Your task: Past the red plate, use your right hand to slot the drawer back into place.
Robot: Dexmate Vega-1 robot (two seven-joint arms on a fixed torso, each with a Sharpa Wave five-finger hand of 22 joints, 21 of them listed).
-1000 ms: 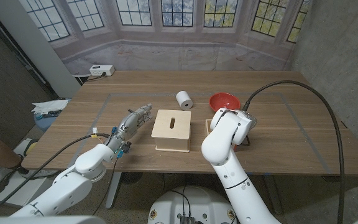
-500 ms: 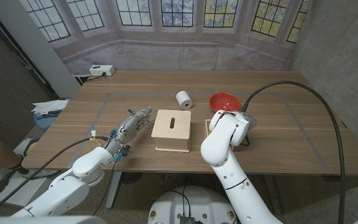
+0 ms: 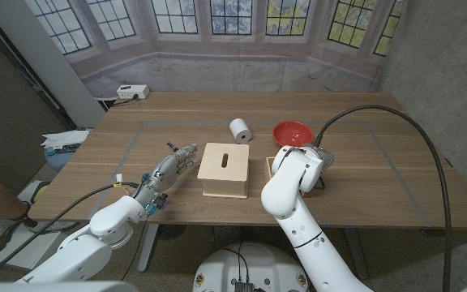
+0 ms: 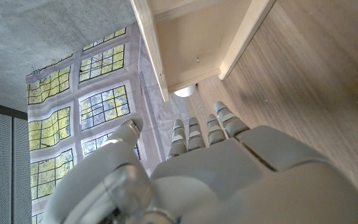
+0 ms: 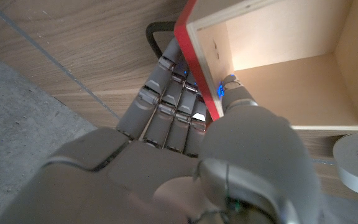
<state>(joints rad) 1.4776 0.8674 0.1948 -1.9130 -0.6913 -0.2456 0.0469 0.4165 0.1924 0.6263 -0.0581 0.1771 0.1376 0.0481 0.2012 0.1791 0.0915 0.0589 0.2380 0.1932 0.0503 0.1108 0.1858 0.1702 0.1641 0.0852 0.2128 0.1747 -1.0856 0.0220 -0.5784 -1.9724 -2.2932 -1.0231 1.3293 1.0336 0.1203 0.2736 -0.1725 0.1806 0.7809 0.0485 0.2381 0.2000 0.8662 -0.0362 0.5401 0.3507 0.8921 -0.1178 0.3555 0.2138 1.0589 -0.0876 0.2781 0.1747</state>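
Now right robot hand (image 5: 185,118) grips drawer (image 5: 278,62) — red front.

Red plate (image 3: 292,131), white roll (image 3: 239,130), red-fronted pale wooden drawer (image 5: 278,68).

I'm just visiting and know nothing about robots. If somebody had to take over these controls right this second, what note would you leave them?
Right hand: grips the red front panel of the drawer, fingers outside, thumb inside; the drawer is pulled out and looks empty.
Left hand: holds nothing, fingers straight, beside the wooden box on its left.
Things: the drawer is apart from the box, to its right; the red plate and a white roll sit behind.
Done: the drawer's front is in the right hand's grip.
Left: push the drawer fully into the box, then let go.
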